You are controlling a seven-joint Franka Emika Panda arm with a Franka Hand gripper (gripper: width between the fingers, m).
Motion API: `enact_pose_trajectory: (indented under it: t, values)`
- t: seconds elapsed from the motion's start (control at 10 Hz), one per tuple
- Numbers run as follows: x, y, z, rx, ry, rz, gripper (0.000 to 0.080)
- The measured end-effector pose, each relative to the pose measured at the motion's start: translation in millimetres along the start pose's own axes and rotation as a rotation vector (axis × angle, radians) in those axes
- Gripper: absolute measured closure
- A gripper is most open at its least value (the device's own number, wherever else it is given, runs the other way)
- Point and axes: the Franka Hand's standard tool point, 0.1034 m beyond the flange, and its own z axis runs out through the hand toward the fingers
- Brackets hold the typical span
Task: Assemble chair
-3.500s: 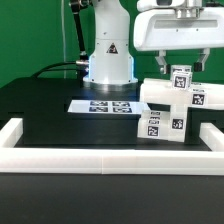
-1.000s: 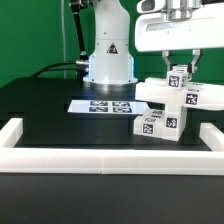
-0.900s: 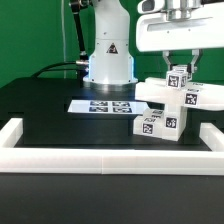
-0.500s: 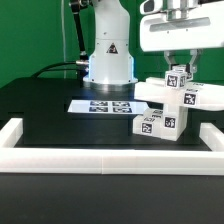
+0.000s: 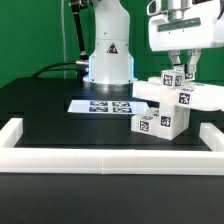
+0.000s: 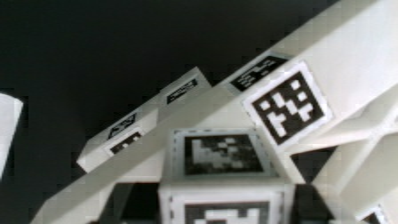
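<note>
Since the earlier frame I have closed my grip on the chair (image 5: 172,100). My fingers (image 5: 176,67) pinch its top post, long axis upright, above the counter (image 5: 60,110), beside the marker board (image 5: 103,104). My wrist view alone shows its tags (image 6: 286,98) close.

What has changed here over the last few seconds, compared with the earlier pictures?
The tool has shut on the chair and turned it a little; the tags now face a different way. Nothing was let go. The marker board and the white border rail lie where they were.
</note>
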Motion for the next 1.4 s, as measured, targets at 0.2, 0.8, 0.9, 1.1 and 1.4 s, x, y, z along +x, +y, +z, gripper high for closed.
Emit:
enact_pose_trajectory:
  t: [0.2, 0.8, 0.9, 1.1, 1.4]
  values:
    - [-2.7, -0.1, 0.5, -0.002, -0.001, -0.062, 0.0431]
    - [-13.6, -0.9, 1.8, 0.005, 0.006, -0.672, 0.0151]
    - [-13.4, -1.2, 2.3, 0.001, 0.009, -0.772, 0.0151]
    - [-10.4, -2.0, 2.0, -0.01, 0.02, -0.961, 0.0151]
    - [-1.1, -4.0, -0.2, -0.021, 0.035, -1.183, 0.0151]
